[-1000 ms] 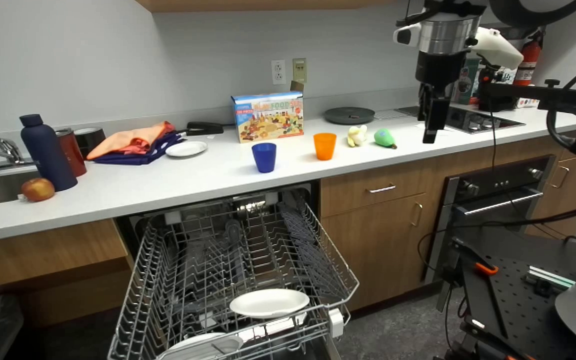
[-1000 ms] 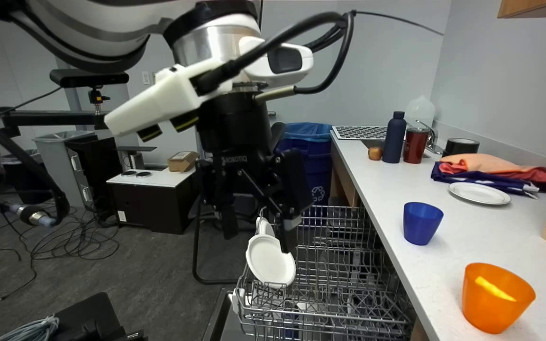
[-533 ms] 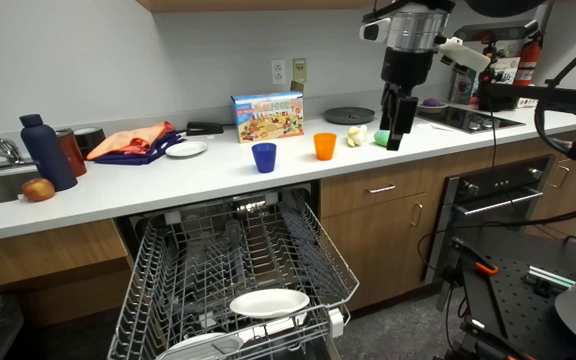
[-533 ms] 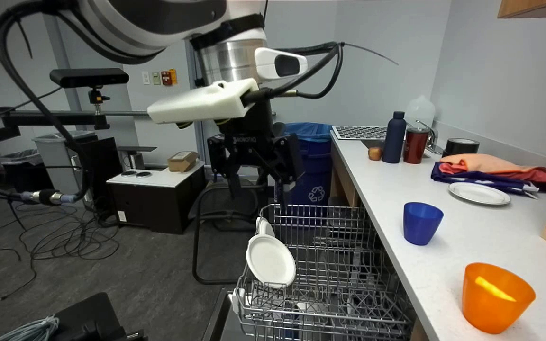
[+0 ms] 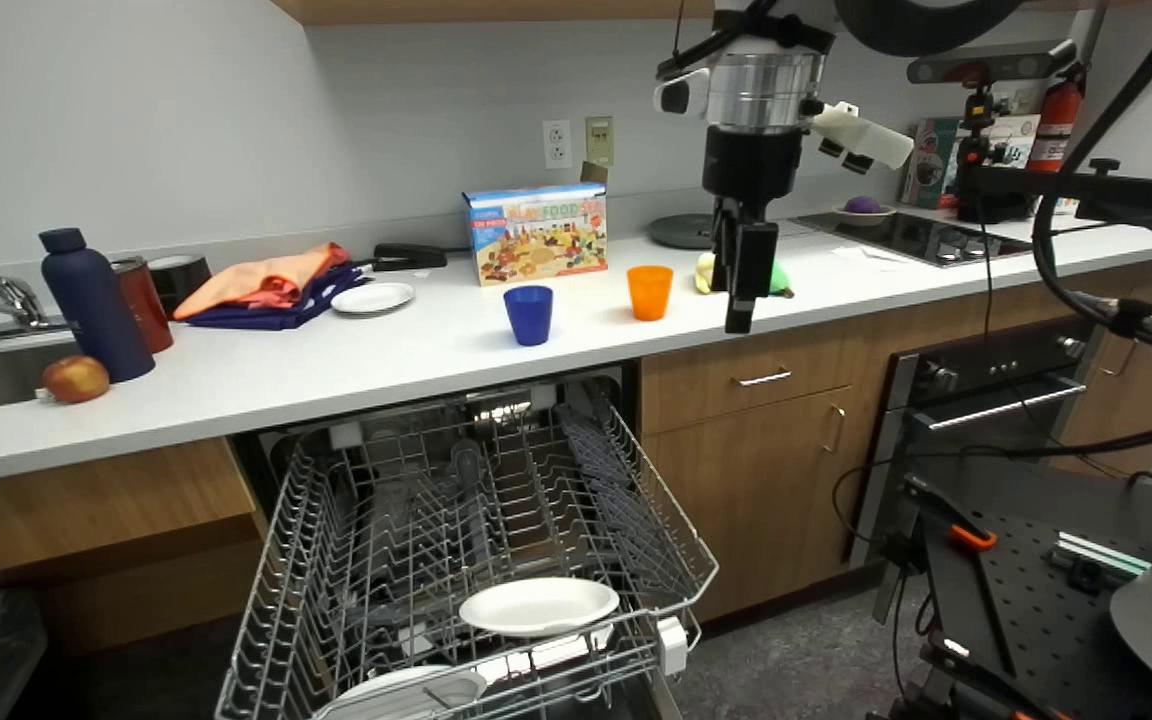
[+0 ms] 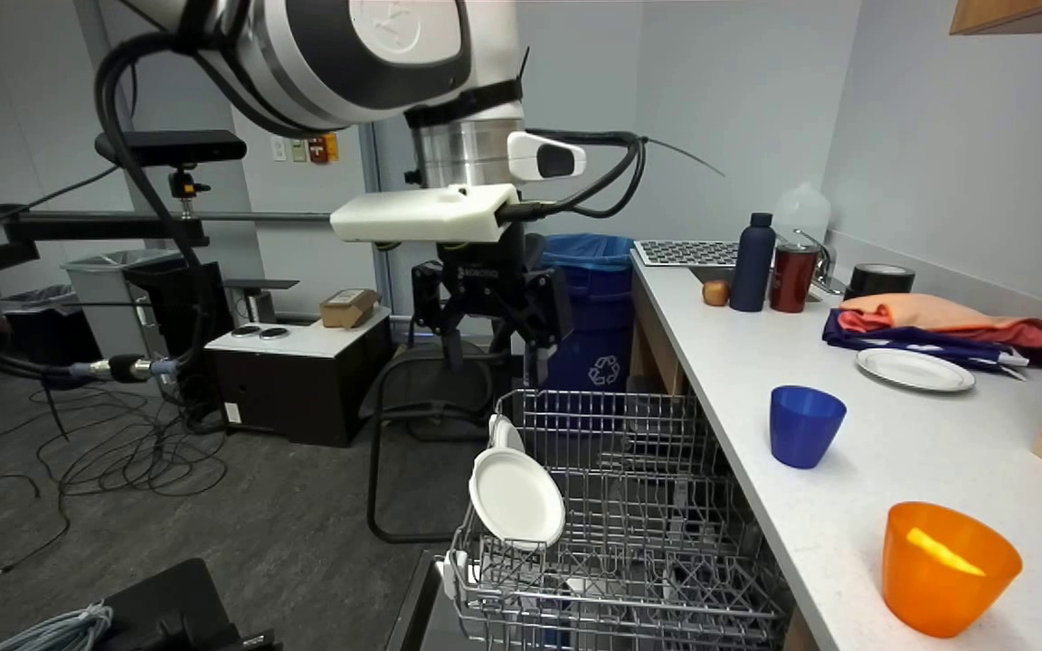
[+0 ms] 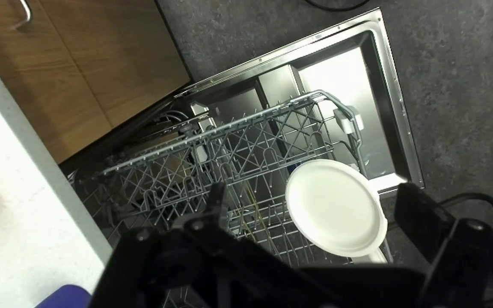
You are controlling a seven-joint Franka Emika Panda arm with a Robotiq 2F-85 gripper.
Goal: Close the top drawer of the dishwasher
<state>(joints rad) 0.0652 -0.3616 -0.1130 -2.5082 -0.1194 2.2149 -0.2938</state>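
The top drawer is a grey wire rack (image 5: 674, 505), pulled far out of the dishwasher (image 5: 628, 385); it also shows in an exterior view (image 6: 611, 470) and in the wrist view (image 7: 246, 122). White plates lean at its front end; one plate (image 7: 336, 207) lies between my fingers as seen in the wrist view, well below them. The open dishwasher door (image 7: 345, 72) lies flat under the rack. My gripper (image 6: 494, 366) is open and empty, pointing down, high over the rack and touching nothing. In an exterior view it (image 5: 741, 315) shows in front of the counter edge.
The white counter (image 5: 336, 365) runs along above the dishwasher. A blue cup (image 6: 806, 425) and an orange cup (image 6: 946, 570) stand near its edge. A wooden drawer front (image 5: 756, 380) and black oven (image 5: 986, 400) are beside the dishwasher. Cables hang from the arm.
My gripper has moved left in an exterior view and away from the camera in an exterior view, and it hangs straighter. The fingers stay open. The rack and plates have not moved.
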